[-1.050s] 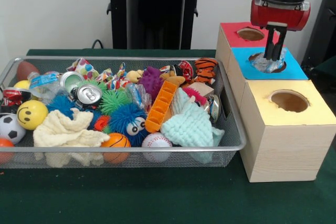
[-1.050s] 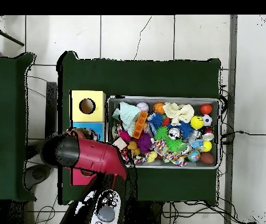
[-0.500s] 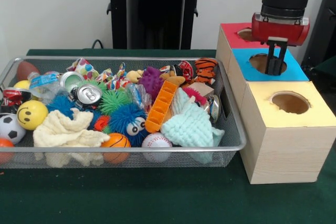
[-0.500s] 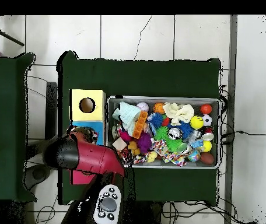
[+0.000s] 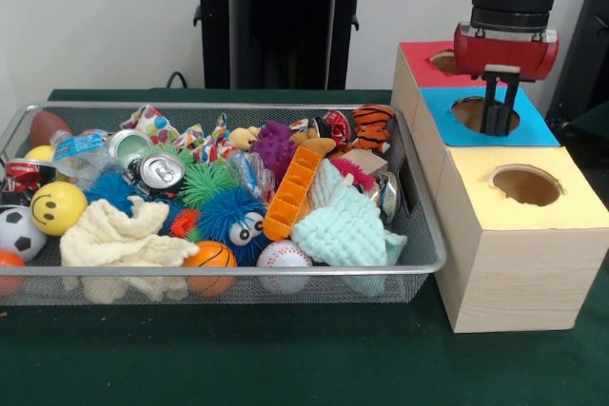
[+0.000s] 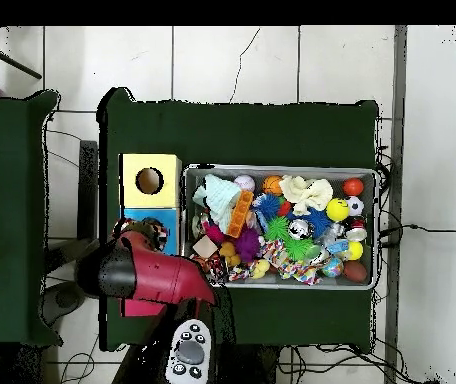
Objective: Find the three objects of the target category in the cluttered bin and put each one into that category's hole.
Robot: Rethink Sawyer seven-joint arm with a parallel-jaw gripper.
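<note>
Gripper [image 5: 496,125] is hanging over the blue box's hole [image 5: 483,113], fingers drawn narrow, gripping nothing. Wire bin [image 5: 419,235] is sitting at the box's 9 o'clock, crammed with balls, cloths and crushed cans [image 5: 160,170]. Yellow box [image 5: 519,235] is sitting at 6 o'clock.

One camera faces the bin [image 5: 219,263] low and close across the counter [image 5: 285,358]; another looks straight down from high, sharing both.

Beside the silver wire bin [image 5: 419,263], boxes run red [image 5: 423,68], blue [image 5: 533,130] and yellow [image 5: 571,202] (bare pale wood sides).
</note>
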